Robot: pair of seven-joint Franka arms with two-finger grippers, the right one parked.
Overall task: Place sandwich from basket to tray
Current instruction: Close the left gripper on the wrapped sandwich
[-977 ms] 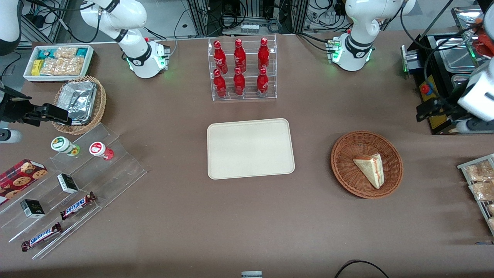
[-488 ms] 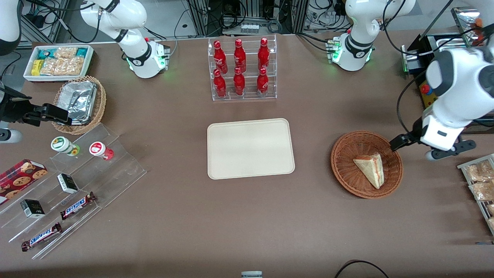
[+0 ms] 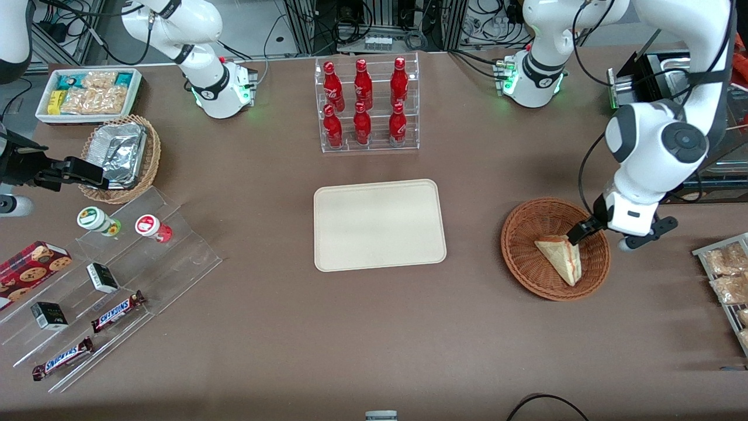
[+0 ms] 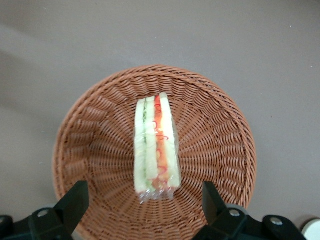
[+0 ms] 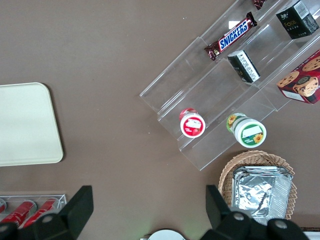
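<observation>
Wicker basket (image 4: 155,155) is hovered over by the end effector (image 4: 145,210), fingers spread wide to straddle the sandwich (image 4: 155,147), destined for the tray (image 3: 380,225).

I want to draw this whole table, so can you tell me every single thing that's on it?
sandwich: 1, pale bread, red and green filling, in the basket
basket: 1, reddish-brown wicker, toward the working arm's end
tray: 1, cream, mid-table
cola bottles: 6, red, in a clear rack farther from the front camera than the tray
foil basket: 1, tan wicker with silver foil, toward the parked arm's end
white bin: 1, holding snack packets
clear steps: 1, holding 2 Snickers bars, 2 round tubs, 2 dark boxes
cookie box: 1, red
bagged snacks: beige, on a rack
claw: 1, black, open, above the sandwich
</observation>
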